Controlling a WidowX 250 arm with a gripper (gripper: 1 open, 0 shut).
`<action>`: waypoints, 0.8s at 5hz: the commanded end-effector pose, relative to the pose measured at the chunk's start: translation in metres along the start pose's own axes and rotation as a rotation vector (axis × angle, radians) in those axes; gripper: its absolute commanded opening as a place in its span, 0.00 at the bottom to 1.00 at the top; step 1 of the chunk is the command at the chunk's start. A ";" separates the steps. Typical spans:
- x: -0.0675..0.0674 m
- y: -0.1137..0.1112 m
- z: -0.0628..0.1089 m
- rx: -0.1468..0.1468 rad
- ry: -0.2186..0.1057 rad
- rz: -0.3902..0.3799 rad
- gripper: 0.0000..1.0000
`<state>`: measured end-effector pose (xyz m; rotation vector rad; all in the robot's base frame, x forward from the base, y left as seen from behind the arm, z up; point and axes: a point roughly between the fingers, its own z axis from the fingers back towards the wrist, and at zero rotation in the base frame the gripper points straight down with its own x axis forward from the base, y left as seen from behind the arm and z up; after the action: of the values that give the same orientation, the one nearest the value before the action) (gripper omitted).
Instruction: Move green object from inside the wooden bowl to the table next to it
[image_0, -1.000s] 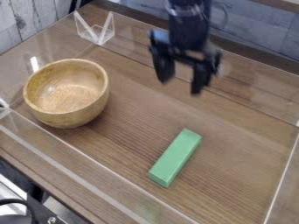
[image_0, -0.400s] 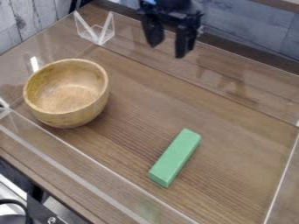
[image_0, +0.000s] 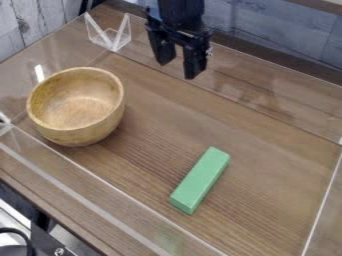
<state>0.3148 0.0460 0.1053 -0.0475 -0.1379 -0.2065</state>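
green block (image_0: 201, 181): flat, matte, elongated (corners softly rounded); on table (image_0: 247, 130); gripper (image_0: 178, 62): wide

green block (image_0: 201, 181) on table (image_0: 156, 159) | bowl (image_0: 76, 104) apart | claw (image_0: 178, 58) open

The wooden bowl (image_0: 76, 128) is sitting at the left side of the wooden tabletop (image_0: 160, 176), apart from the rectangular block (image_0: 201, 181), which is lying directly on the wood to the bowl's right and nearer the front. Beyond them, the robot gripper (image_0: 181, 72) is hanging near the far side, right of the bowl, with a wire stand (image_0: 111, 33) standing to its left.
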 end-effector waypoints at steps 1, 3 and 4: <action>0.010 0.001 -0.003 0.012 -0.048 -0.109 0.00; 0.023 0.007 -0.016 0.013 -0.051 -0.081 0.00; 0.024 0.005 -0.016 0.004 -0.056 -0.049 0.00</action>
<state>0.3295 0.0438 0.0737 -0.0634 -0.1311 -0.2511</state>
